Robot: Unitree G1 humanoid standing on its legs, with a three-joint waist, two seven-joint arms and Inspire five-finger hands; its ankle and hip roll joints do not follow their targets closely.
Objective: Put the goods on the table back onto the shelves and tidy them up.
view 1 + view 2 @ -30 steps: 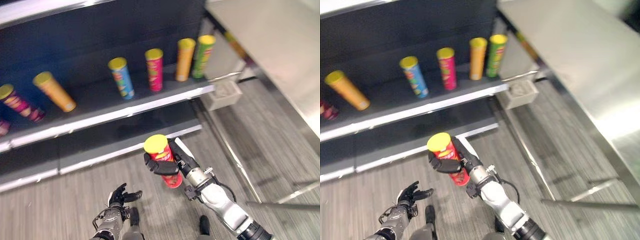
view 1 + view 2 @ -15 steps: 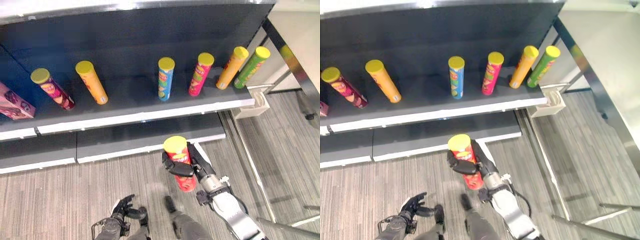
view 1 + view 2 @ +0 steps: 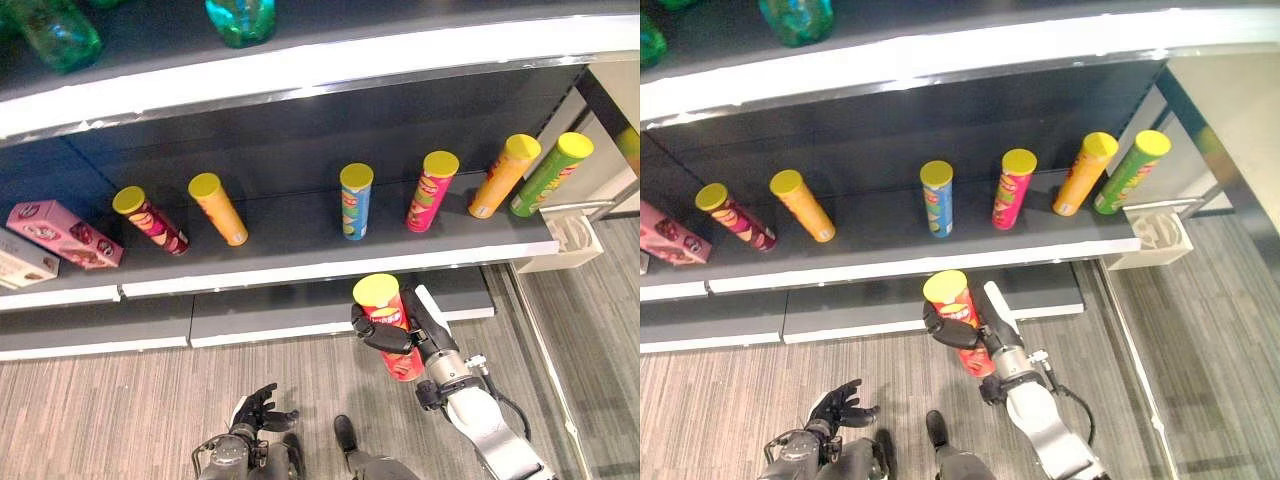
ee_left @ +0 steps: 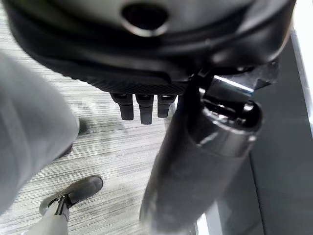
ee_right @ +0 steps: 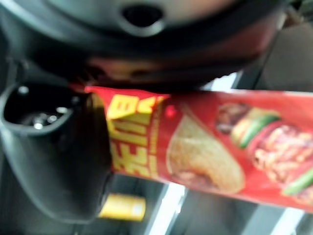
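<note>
dark shelf [image 3: 300, 262] of upright cans, grey plank floor [image 3: 100, 400]

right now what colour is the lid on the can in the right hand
Yellow: the red chip can in the right hand has a yellow lid, clearest in the left eye view.

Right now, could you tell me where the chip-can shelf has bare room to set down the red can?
The widest bare patch lies between the orange can and the blue can. The right end is crowded: pink can, orange-yellow can and green can stand close. The right hand holds the red can.
</note>
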